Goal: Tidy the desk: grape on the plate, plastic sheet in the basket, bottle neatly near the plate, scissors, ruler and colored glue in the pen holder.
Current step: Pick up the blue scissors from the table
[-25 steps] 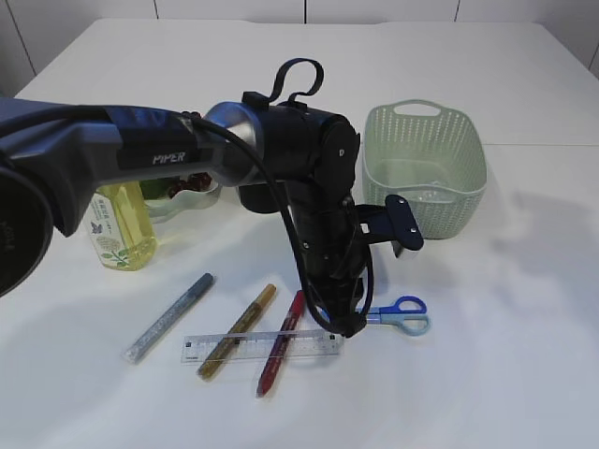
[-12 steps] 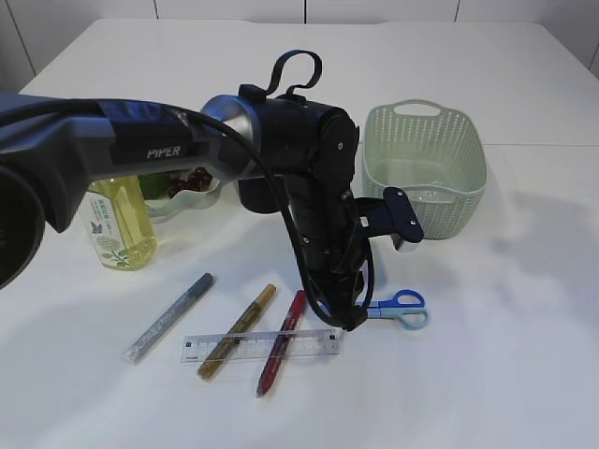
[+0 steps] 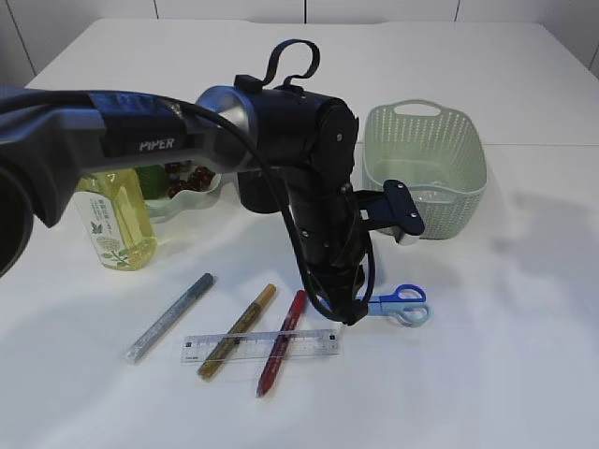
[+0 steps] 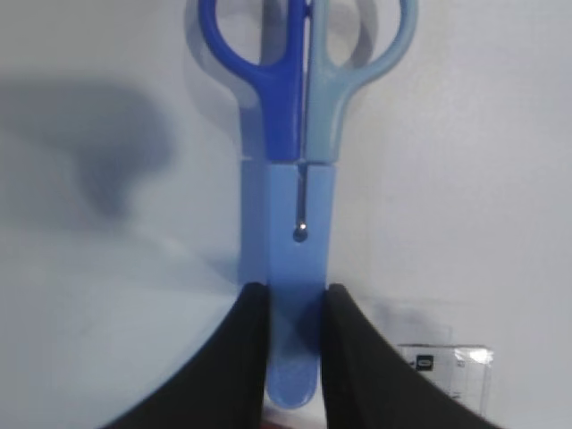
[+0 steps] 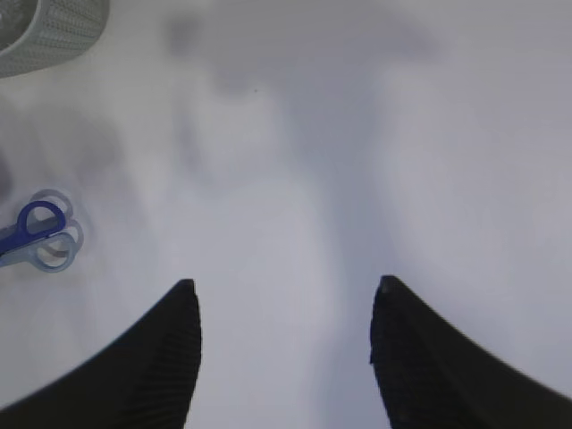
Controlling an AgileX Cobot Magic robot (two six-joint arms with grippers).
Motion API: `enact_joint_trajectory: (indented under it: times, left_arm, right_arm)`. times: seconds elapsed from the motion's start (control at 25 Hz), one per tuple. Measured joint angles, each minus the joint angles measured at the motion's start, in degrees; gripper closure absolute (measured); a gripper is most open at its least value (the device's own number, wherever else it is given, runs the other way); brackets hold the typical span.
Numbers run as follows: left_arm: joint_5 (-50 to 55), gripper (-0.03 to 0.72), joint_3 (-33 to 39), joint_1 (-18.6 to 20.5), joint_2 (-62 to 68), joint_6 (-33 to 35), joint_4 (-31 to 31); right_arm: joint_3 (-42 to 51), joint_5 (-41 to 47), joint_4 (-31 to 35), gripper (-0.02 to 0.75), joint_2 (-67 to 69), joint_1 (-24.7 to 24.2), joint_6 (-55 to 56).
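My left gripper (image 3: 352,315) reaches across the middle and is shut on the scissors (image 3: 401,305), gripping the blue blade cover while the two blue handles point right. In the left wrist view the scissors (image 4: 288,170) run straight out from the left gripper (image 4: 295,299). A clear ruler (image 3: 262,345) lies over the gold glue pen (image 3: 238,329) and red glue pen (image 3: 280,329); a silver glue pen (image 3: 168,318) lies to the left. The yellow bottle (image 3: 116,224) stands beside the plate (image 3: 195,200) with dark grapes (image 3: 186,178). My right gripper (image 5: 281,290) hangs open over bare table. I cannot make out the plastic sheet.
A pale green basket (image 3: 426,166) stands at the back right, its corner also in the right wrist view as the basket (image 5: 45,31). A dark cylinder (image 3: 251,197), likely the pen holder, is mostly hidden behind the left arm. The table is white.
The left arm has shifted slightly up and back, and the scissors in its grip have moved with it. The right gripper shows no change.
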Motion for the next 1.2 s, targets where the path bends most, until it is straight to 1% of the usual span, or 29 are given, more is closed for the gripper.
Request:
enact_joint_trajectory:
  times: [0.4,0.56,0.8,0.96,1.12,1.2]
  left_arm:
    - [0.9,0.566,0.0,0.0,-1.1,-3.5,0.0]
    - [0.9,0.6,0.0,0.0,-2.7,-4.8,0.0]
    - [0.9,0.605,0.0,0.0,-3.2,-5.6,0.0]
    - [0.9,0.605,0.0,0.0,-3.2,-7.9,0.0]
    - [0.9,0.582,0.0,-0.4,-3.3,-12.2,-0.7]
    - [0.9,0.542,0.0,-1.0,-3.3,-14.4,-1.2]
  right_arm:
    - [0.0,0.0,0.0,0.263,0.0,0.0,0.0]
    - [0.0,0.0,0.0,0.263,0.0,0.0,0.0]
    - [0.0,0.0,0.0,0.263,0.0,0.0,0.0]
    - [0.0,0.0,0.0,0.263,0.0,0.0,0.0]
    - [0.0,0.0,0.0,0.263,0.0,0.0,0.0]
    - [0.0,0.0,0.0,0.263,0.0,0.0,0.0]
